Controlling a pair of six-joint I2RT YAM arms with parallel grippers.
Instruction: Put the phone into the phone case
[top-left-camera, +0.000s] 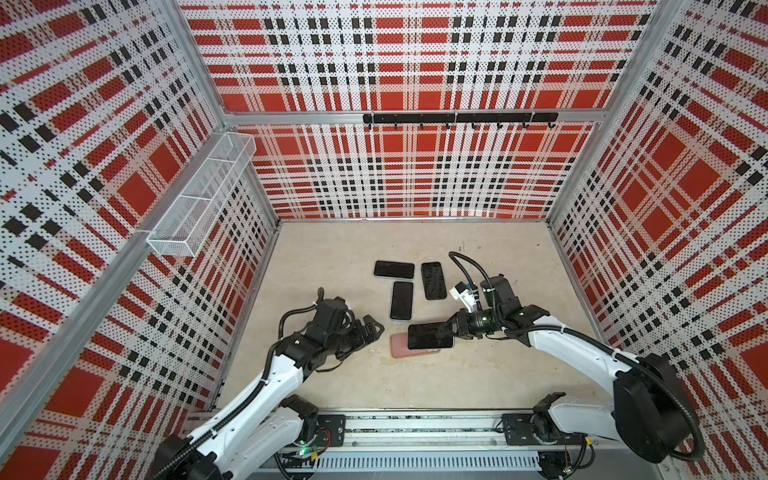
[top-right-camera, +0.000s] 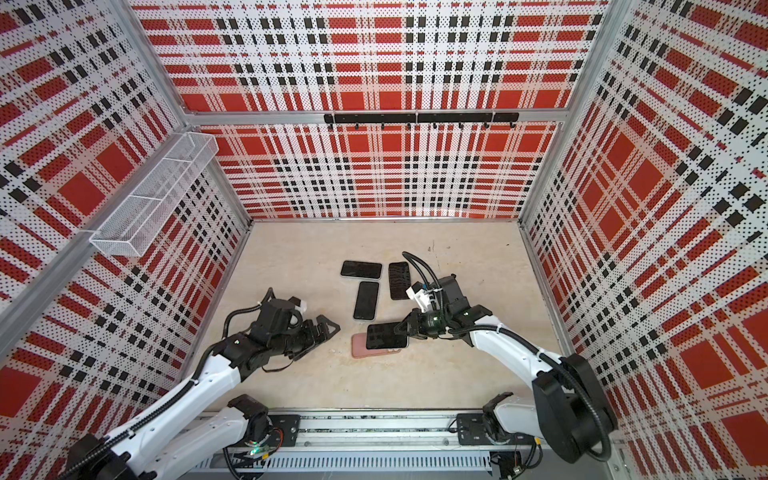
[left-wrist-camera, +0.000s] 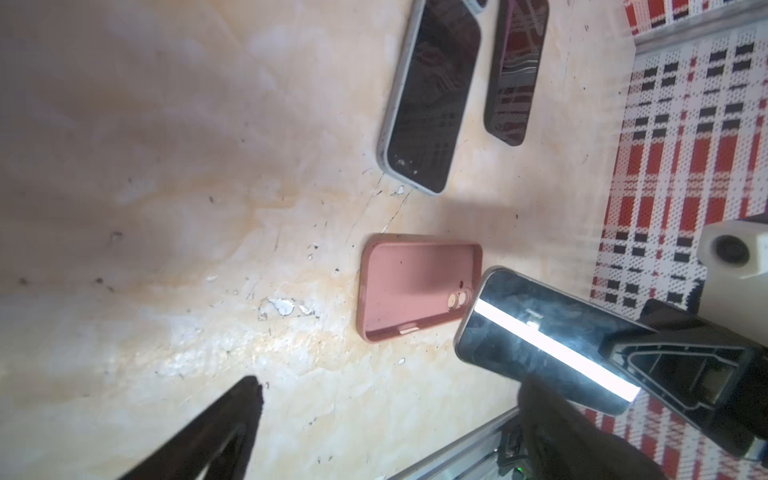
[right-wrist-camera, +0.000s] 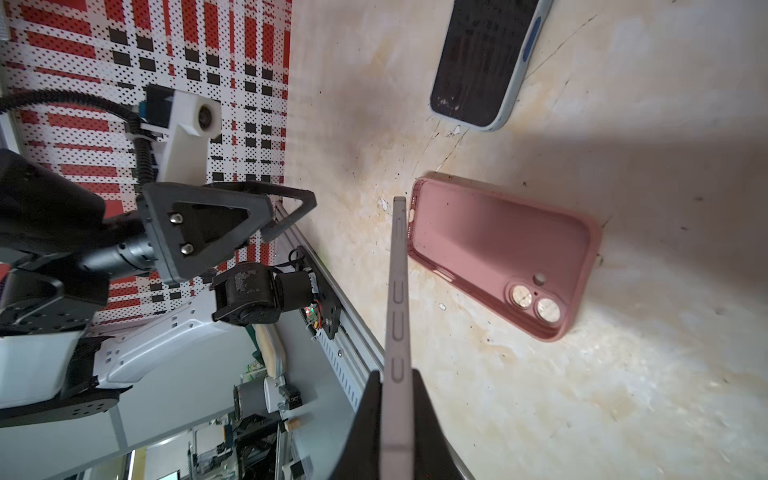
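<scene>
Aloft, right gripper (top-left-camera: 444, 330) pinching phone (top-left-camera: 428, 336), pink phone case (top-left-camera: 400, 349) beneath.

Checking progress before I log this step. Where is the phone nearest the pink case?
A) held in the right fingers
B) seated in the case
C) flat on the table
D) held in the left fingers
A: the right fingers clamp the phone by one end; the case lies empty.
</scene>
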